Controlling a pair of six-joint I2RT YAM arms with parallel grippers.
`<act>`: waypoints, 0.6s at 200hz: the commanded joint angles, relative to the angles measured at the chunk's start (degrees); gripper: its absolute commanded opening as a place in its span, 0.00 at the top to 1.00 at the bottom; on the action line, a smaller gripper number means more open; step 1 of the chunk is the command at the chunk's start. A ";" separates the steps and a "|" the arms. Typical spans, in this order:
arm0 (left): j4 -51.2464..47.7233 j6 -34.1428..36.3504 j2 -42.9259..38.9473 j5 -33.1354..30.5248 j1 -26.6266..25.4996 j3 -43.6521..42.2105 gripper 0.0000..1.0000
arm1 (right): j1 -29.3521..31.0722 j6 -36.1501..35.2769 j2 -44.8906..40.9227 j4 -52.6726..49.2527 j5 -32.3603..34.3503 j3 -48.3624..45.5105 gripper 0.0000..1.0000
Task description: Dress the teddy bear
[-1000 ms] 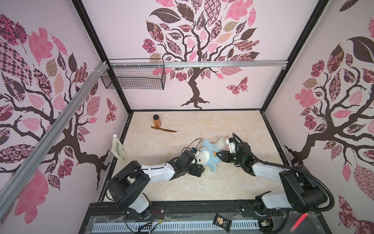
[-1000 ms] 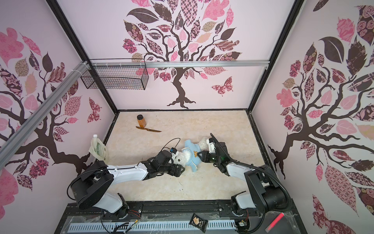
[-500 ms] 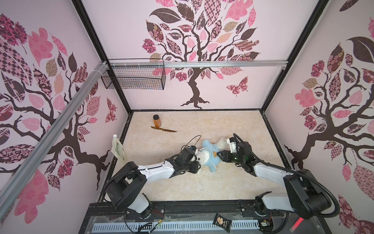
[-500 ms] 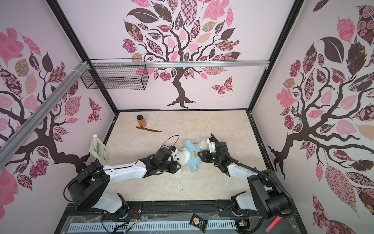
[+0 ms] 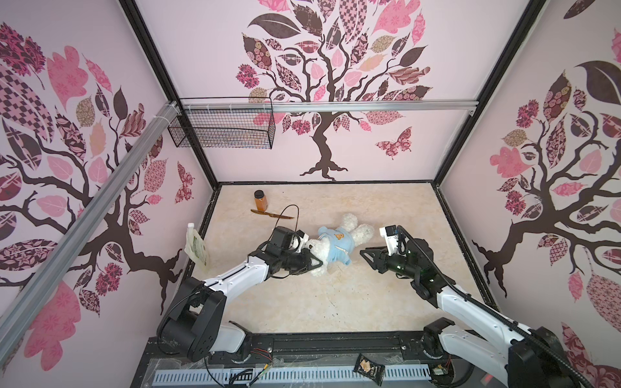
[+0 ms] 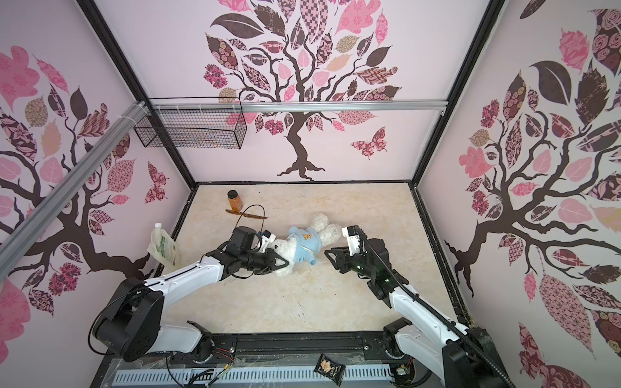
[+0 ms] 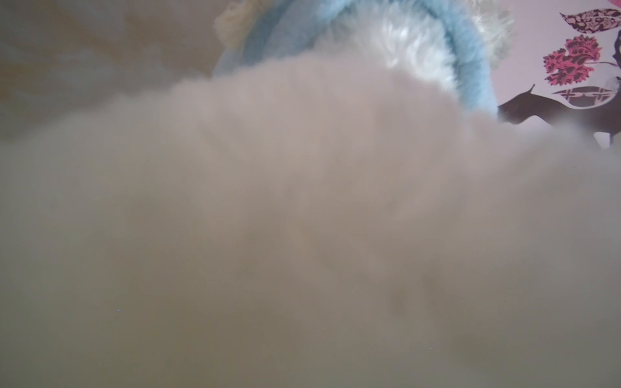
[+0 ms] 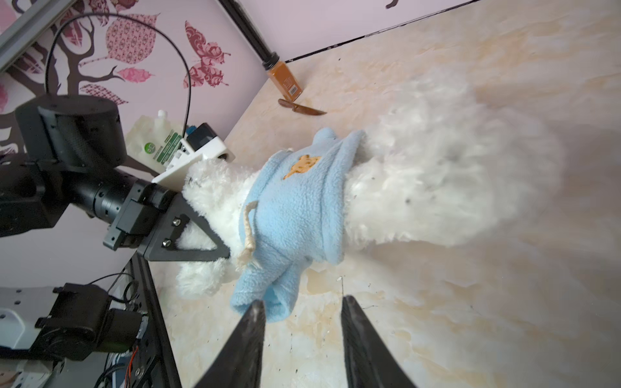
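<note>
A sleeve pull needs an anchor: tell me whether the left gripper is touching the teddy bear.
Touching. The right wrist view shows the left gripper pressing a black finger into the head fur of the teddy bear.

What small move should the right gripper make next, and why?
Probably ease the right gripper forward and close on the blue sleeve: its jaws stand open right at the sleeve's end, the sleeve looks limp, and the left gripper grips the teddy bear near its head.
</note>
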 commanded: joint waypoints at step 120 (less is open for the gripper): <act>-8.39 9.03 0.78 4.54 -1.61 7.24 1.00 | 1.06 0.30 8.32 9.76 -3.42 1.55 0.99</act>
